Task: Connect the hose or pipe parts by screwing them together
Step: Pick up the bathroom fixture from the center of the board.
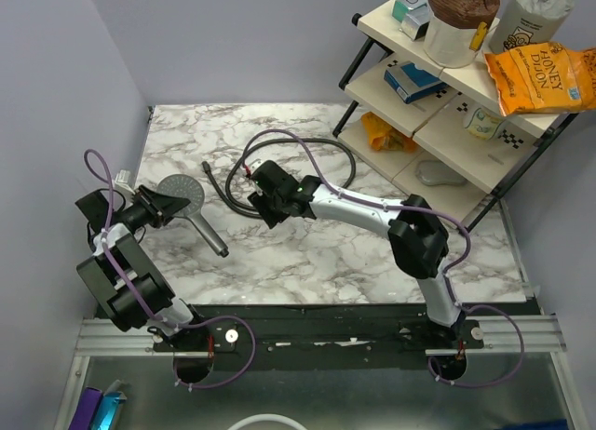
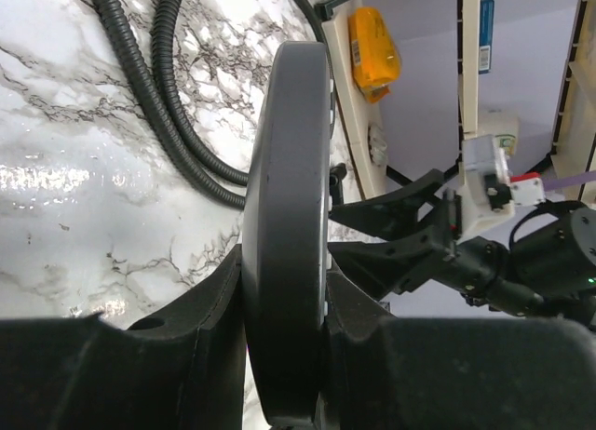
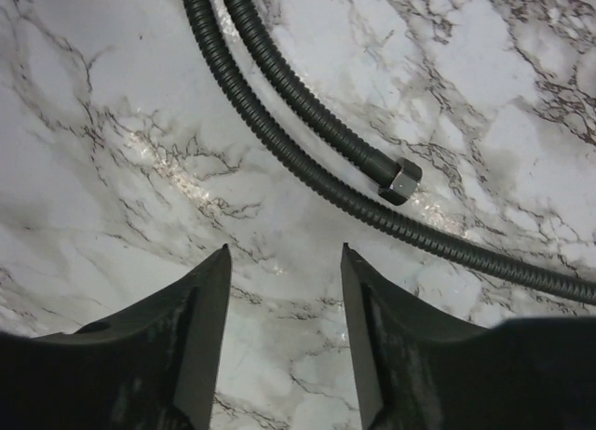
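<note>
Our left fingers (image 2: 209, 304) clamp the rim of the rigid, slick shower head (image 2: 289, 169), whose handle aims toward 5 o'clock from above. Our right fingers (image 3: 200, 309) stand apart and empty over the table (image 3: 112, 123). The floppy hose (image 3: 279, 86) lies at 1 o'clock and is best gripped just behind its nut (image 3: 400, 181), which points to 11 o'clock from above.

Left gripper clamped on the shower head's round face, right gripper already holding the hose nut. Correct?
No. The right gripper holds nothing: the right wrist view shows its jaws open and empty, the hose nut lying on the table beyond them. The left gripper clamped on the shower head is right.
</note>
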Controlling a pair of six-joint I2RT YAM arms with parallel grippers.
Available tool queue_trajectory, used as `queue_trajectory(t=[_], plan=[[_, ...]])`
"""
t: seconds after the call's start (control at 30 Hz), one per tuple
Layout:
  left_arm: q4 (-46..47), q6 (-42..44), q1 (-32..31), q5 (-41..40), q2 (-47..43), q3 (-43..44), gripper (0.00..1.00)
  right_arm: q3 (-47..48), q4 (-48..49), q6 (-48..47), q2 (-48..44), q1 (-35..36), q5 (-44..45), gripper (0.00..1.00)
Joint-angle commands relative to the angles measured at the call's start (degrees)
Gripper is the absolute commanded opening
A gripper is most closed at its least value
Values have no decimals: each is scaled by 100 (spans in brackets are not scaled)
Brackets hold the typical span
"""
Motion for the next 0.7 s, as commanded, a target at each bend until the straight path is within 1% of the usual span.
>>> queue_trajectory(t=[0.0,0.13,0.17,0.23,0.27,0.33,0.37,0.4,0.43,0.47,0.5,0.53,0.57,0.67], plan=[[-405,317,108,532,-232,301,0,425,-256,-351,430,-37,-409,54],[-817,588,143,637,-311,379,0,557,-203,-316,632,-55,-541,53],[-1227,911,134,664,-311,423,0,584,-203,-315,677,-72,-559,53],[-1712,1299,143,708,-224,625,0,698,-160,-333,773,-73,-594,53],[-2263,1571,134,717,-188,704,0,725,-159,-342,800,-81,-603,54],[-2916,2449,160,821,-13,958,0,804,-133,-359,870,-90,-629,55],[-3702,2800,178,866,75,1064,0,891,-133,-377,949,-116,-638,55],[-4214,3230,178,927,180,1187,0,944,-133,-386,1002,-125,-647,56],[-4785,4453,222,971,460,1493,0,971,-133,-386,1037,-125,-673,59],[-6314,5213,239,1146,654,1705,0,1041,-133,-394,1116,-143,-708,61],[-7373,6413,266,1217,891,1925,0,1085,-142,-395,1151,-152,-743,62],[-8602,8261,283,1305,1424,2249,0,1111,-151,-386,1178,-160,-770,62],[-8745,8158,310,1375,1568,2235,0,1120,-151,-351,1204,-178,-805,62],[-8728,8314,389,1340,1641,2190,0,1129,-159,-324,1275,-187,-840,62]])
